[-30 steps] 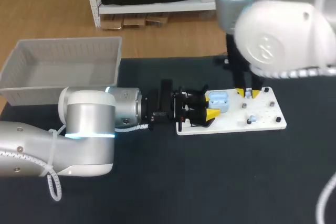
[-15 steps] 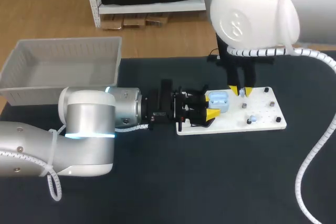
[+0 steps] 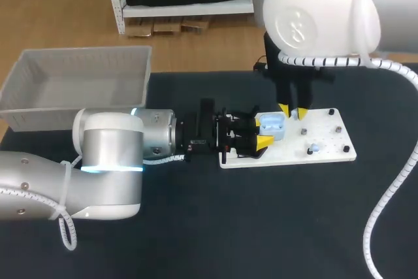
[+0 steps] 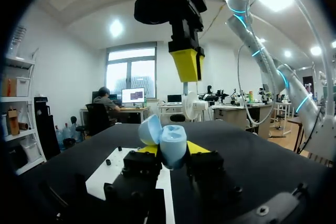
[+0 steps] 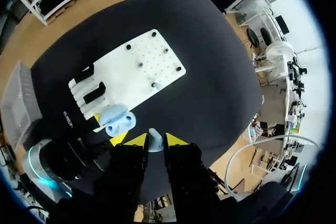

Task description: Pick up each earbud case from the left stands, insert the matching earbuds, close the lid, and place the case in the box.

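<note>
Case lid-open, clamped from both sides in left gripper at board's left end; inside not discernible. Higher up and to the right of it, right gripper, fingers nearly together, pinching pale earbud from two sides. Well apart, at table's far-left corner: box, ribbed white walls, pale floor in view.

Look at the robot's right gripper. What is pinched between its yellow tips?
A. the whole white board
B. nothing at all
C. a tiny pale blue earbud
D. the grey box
C: in the right wrist view, a small pale blue earbud sits between the two yellow tips of the right gripper, touched from both sides.
</note>
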{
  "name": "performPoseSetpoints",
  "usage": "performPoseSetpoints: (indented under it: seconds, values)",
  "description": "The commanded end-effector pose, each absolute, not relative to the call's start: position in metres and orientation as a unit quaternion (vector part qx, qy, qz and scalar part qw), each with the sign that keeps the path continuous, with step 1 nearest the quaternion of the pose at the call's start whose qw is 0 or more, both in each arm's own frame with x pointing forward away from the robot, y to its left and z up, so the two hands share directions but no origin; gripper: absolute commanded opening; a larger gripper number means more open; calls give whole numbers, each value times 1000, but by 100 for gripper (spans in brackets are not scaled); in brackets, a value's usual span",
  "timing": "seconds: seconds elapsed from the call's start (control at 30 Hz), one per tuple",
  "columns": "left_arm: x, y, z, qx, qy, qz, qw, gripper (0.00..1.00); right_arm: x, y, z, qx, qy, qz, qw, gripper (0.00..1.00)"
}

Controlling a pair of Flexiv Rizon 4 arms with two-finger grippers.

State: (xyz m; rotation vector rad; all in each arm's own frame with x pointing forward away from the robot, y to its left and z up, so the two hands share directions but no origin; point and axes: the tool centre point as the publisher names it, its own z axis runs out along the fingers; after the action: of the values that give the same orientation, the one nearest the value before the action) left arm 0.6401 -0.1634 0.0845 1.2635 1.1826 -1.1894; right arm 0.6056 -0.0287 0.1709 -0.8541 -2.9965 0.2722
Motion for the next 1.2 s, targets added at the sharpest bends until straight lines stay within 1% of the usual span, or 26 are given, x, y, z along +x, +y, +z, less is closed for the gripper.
performPoseSetpoints:
  seconds: [0.03,0.3,0.57,1.2]
  values:
    - [641,-163,84,522,488,-492,497,0,609,-26,169,-278,-956,90,15,0]
    - [641,-163,84,522,488,-492,497,0,607,-22,165,-278,-957,81,20,0]
    - [640,-163,81,532,498,-487,481,0,607,-22,162,-281,-957,70,22,0]
    - [642,-161,80,529,503,-486,480,0,616,-12,152,-266,-962,62,22,0]
